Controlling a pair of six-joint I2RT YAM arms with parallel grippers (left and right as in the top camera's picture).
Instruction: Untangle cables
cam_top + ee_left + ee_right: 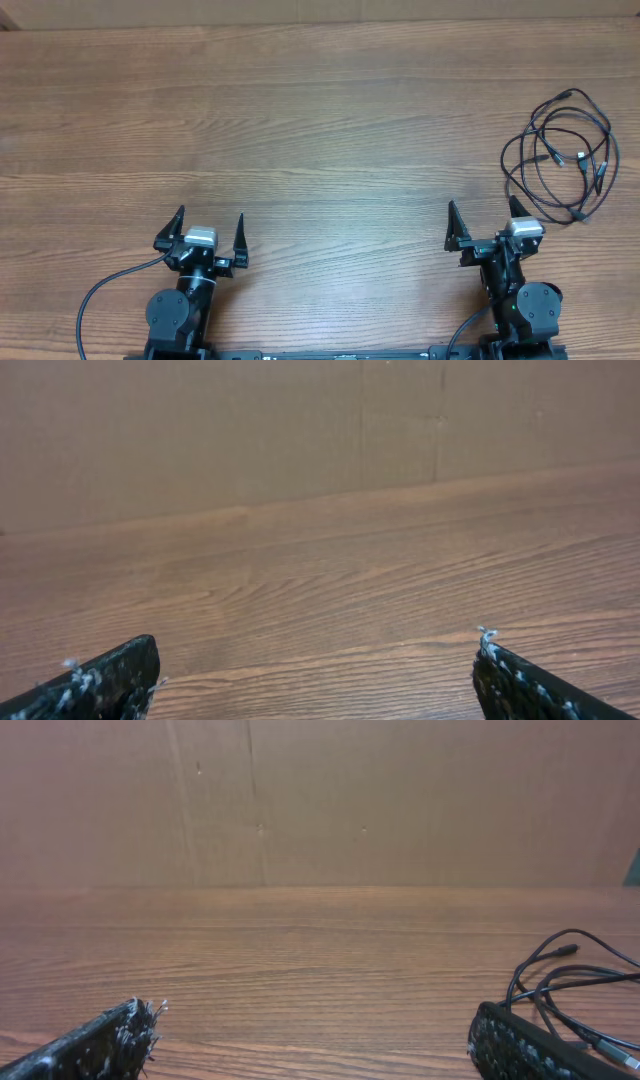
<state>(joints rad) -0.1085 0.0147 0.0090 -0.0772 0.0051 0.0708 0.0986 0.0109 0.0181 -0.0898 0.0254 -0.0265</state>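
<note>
The cables [562, 155] lie as thin black cords looped together at the table's right side, small plug ends showing among the loops. In the right wrist view part of the cables [565, 975] shows at the right, just beyond the right fingertip. My right gripper [484, 218] stands open near the front edge, short of the tangle and slightly left of it, nothing between its fingers. My left gripper [211, 222] is open at the front left, far from the cords, over bare wood [320, 650].
The wooden table [300, 130] stretches wide between and beyond the arms. A brown cardboard wall [330, 800] stands along the far edge. Thick black arm leads [105, 290] run from the bases at the front.
</note>
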